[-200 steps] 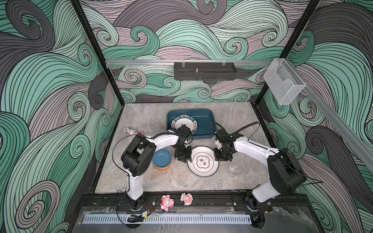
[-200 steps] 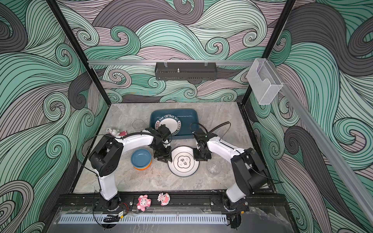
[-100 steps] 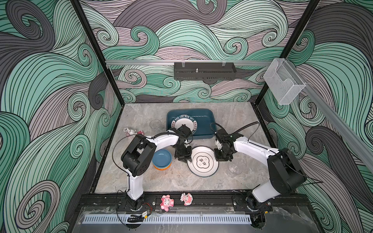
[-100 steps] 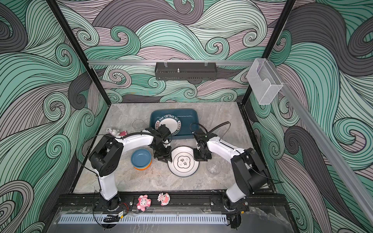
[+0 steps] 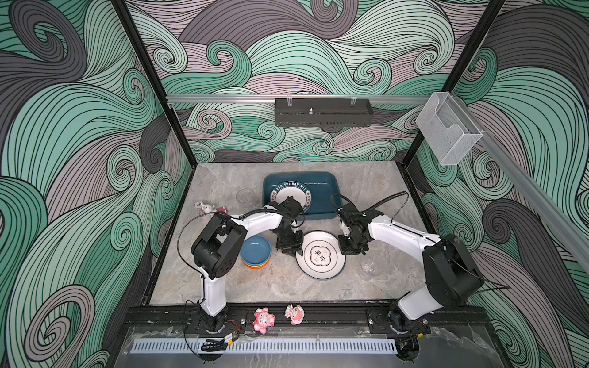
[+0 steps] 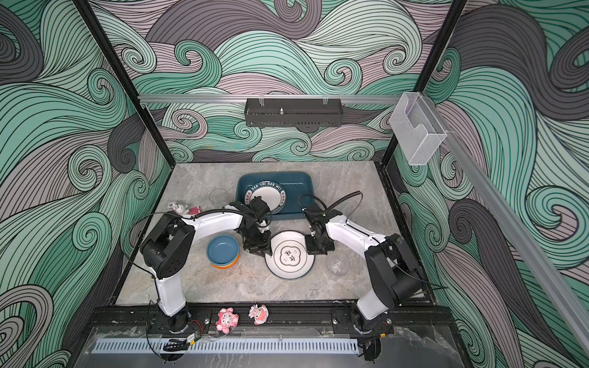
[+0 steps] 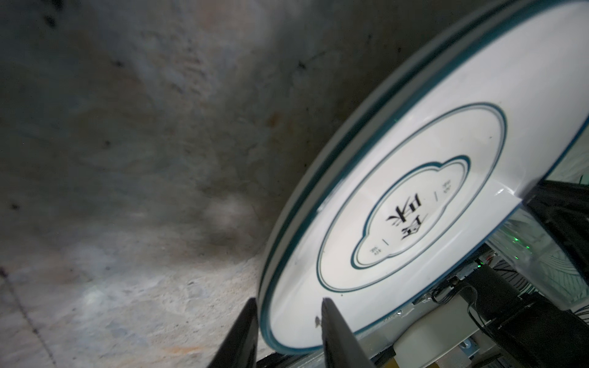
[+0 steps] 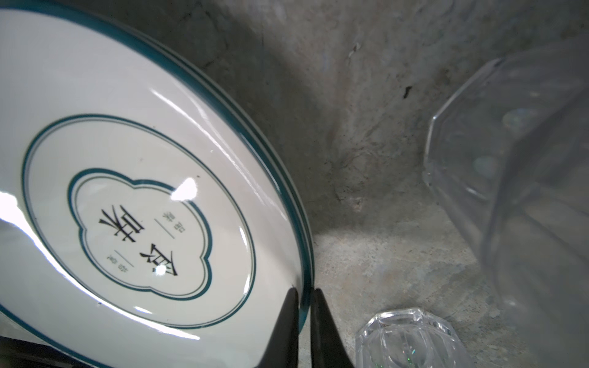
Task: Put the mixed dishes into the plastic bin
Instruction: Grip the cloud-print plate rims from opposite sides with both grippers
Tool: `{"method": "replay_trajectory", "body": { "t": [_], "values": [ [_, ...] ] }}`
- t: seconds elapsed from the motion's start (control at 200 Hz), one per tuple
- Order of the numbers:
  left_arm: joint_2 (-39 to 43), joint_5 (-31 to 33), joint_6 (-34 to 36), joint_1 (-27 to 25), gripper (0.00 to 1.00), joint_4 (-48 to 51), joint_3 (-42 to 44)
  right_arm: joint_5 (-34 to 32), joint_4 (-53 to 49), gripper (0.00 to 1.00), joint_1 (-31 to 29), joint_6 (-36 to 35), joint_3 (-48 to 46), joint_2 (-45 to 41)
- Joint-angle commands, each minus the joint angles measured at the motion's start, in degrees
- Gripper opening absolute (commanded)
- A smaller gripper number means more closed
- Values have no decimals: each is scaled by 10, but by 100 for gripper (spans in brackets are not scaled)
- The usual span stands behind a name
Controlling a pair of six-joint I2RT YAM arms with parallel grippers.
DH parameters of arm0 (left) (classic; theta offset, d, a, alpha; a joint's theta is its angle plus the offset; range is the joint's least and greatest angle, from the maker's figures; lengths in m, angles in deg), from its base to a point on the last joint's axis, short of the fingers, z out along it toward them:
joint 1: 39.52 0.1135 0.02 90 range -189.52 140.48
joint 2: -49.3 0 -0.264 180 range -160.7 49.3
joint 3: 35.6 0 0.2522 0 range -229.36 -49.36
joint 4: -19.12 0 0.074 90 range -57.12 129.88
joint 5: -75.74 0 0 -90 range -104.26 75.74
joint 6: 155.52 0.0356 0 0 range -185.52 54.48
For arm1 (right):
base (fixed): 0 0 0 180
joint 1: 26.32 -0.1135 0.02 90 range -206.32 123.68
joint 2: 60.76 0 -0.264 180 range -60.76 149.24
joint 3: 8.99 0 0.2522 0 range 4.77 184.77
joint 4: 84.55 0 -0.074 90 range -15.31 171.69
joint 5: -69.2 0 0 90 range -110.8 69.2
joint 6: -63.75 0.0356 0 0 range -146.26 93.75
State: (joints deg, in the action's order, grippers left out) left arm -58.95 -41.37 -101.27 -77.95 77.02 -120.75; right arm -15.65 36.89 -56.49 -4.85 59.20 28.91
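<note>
Spanning the floor of the wave-papered enclosure, the grey marble tabletop carries all the dishes. Toward the back wall sits the plastic bin, a dark teal tub. A ringed plate lies flat in its left half, partly hidden under the left arm's wrist in both top views. Just in front of the bin lies the front plate, white with a teal rim and black characters in a cloud-shaped frame at its centre; it is not in the bin. Left of it and apart from it stands the bowl stack, a blue bowl on top with yellow and orange edges showing beneath. The left gripper is at the front plate's left edge. In the left wrist view its dark fingers straddle the rim, one outside and one over the white face, but whether they press on it is not clear. The right gripper is at the opposite edge, and the right wrist view shows its fingers pinched tight on the rim, clamping the front plate. A rear glass stands just left of the bin. A front glass stands right of the front plate, near the right gripper. On the black front rail sit a pink figurine and a paler figurine.
</note>
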Motion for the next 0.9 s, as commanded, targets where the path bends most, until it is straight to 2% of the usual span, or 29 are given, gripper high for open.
{"method": "replay_trajectory", "body": {
  "t": [0.0, 0.63, 0.896],
  "values": [
    [-7, -18, 3, -6, 35, -12, -5, -5, -9, 11, -7, -6, 13, 7],
    [-1, -16, 2, -5, 35, -14, 1, 21, 13, 10, -9, -2, 7, 23],
    [8, -8, 0, -6, 40, -10, 5, 30, 21, 12, -9, 1, 5, 27]
  ]
}}
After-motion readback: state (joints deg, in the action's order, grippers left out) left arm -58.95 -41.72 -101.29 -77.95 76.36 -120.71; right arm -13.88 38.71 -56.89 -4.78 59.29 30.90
